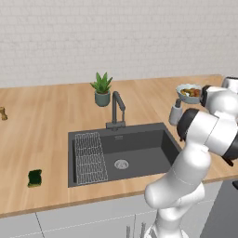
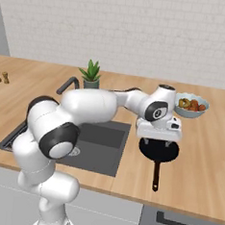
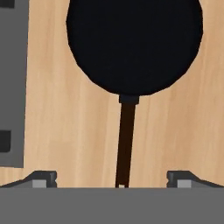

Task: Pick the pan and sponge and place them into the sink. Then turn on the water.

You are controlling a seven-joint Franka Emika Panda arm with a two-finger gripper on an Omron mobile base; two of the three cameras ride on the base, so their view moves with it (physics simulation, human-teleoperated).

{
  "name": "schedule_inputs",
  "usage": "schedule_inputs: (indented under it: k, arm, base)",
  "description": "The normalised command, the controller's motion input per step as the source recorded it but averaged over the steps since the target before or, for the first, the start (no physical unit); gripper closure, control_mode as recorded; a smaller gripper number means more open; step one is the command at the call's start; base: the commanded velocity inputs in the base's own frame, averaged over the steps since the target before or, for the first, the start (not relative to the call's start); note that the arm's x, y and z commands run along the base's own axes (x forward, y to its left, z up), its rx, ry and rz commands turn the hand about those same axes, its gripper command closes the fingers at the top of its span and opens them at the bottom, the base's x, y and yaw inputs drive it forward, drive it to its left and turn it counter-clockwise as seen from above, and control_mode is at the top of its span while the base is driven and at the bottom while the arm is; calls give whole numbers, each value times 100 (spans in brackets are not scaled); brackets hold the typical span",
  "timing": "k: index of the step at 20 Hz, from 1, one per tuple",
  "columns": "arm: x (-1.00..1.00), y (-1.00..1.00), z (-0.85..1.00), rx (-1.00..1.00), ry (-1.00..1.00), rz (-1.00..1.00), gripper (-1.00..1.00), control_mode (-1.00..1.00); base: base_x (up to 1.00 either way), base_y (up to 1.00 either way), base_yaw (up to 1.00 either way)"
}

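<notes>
1. A wooden bench [image 1: 46,135] is shown with a dark sink [image 1: 139,144] set into it; no water is seen at the faucet [image 1: 116,109].
2. The black pan [image 2: 158,151] lies flat on the bench just right of the sink, its long thin handle [image 2: 155,176] pointing toward the front edge.
3. The pincer [image 3: 112,178] is held above the pan, with its fingers set wide apart and nothing between them; in the hand view the handle [image 3: 125,144] runs up the middle of the gap.
4. The sponge [image 1: 34,178] rests on the bench left of the sink, well apart from the arm.
5. The step in hand is judged to be the grasp of the pan. It would be done best with the handle kept centred between the fingers and a straight descent, and the grip taken near the pan's body, so that the pan tips less when lifted.
6. A bowl of food [image 2: 191,106] and a potted plant [image 1: 102,89] stand behind.
</notes>
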Motion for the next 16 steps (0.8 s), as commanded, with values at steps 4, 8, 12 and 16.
schedule_inputs:
  k: [4,8,12,16]
  arm:
    - [0,0,-49,0,3,0,-100,-100]
    - [0,-2,-33,0,1,0,-100,-100]
    - [0,0,-42,2,0,0,-100,-100]
    - [0,-1,-40,3,0,0,-100,-100]
  base:
    - [0,0,0]
    - [0,0,0]
    - [0,0,0]
    - [0,0,0]
